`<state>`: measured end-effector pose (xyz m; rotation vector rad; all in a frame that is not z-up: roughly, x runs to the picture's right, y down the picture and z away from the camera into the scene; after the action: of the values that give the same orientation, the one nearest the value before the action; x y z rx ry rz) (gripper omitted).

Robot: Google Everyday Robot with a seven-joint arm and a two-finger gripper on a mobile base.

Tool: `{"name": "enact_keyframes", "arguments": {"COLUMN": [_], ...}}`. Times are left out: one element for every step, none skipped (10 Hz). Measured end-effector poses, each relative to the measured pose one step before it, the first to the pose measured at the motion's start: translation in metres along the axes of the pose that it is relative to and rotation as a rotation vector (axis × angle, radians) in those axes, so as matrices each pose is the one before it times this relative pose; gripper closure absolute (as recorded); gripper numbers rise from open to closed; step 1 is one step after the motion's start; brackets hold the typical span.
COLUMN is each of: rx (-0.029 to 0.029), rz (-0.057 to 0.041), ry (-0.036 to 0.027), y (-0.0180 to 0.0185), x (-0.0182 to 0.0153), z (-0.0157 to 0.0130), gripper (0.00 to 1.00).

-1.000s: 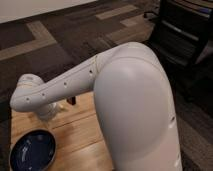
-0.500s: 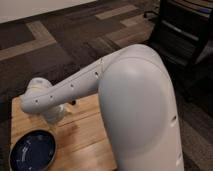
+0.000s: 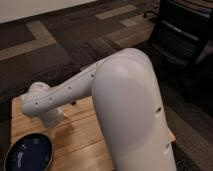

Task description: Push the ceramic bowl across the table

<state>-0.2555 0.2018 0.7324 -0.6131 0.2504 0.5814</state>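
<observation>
White-cased, the pincer point(image 3: 53, 122) hangs low over the wooden worktop point(image 3: 80, 136); whether it is clenched or released cannot be told. Just beside it, nearer the camera, the navy ceramic bowl point(image 3: 29, 153) rests at the worktop's left corner. Dark carpet point(image 3: 75, 40) lies beyond.

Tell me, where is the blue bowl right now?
The ceramic bowl sits in the camera view's bottom-left corner, on the wooden table, just below the gripper at the end of the white arm.
</observation>
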Motion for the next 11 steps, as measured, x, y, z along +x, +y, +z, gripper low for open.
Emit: {"name": "enact_keyframes", "arguments": {"rx": [-0.00487, 0.00745, 0.00712, 0.00193, 0.00129, -0.00223, 0.00396, -0.00419, -0.00385, 0.00458, 0.00307], "rz": [-0.05733, -0.07979, -0.11173, -0.08872, -0.0781, -0.03925, -0.0187, 0.00289, 0.00992, 0.02246, 0.01876], "ry": [-0.02353, -0.03429, -0.04403, -0.02982, -0.02465, -0.00821, 0.0044, 0.00746, 0.00679, 0.00338, -0.00099], "y": [0.00988, 0.0096, 0.01559, 0.01085, 0.00831, 0.00448, -0.00453, -0.00159, -0.00203, -0.00405, -0.00218], "x": [-0.02162, -0.02878, -0.03803, -0.02772, -0.0242, -0.01225, -0.00356, 0.00174, 0.00422, 0.00576, 0.00429], "z": [-0.00601, -0.00932, -0.01357, -0.01016, -0.00876, -0.00383, -0.00214, -0.00052, 0.0004, -0.00141, -0.00244], "gripper": [0.35, 0.35, 0.35, 0.35, 0.35, 0.35, 0.35, 0.35, 0.35, 0.35, 0.35]}}
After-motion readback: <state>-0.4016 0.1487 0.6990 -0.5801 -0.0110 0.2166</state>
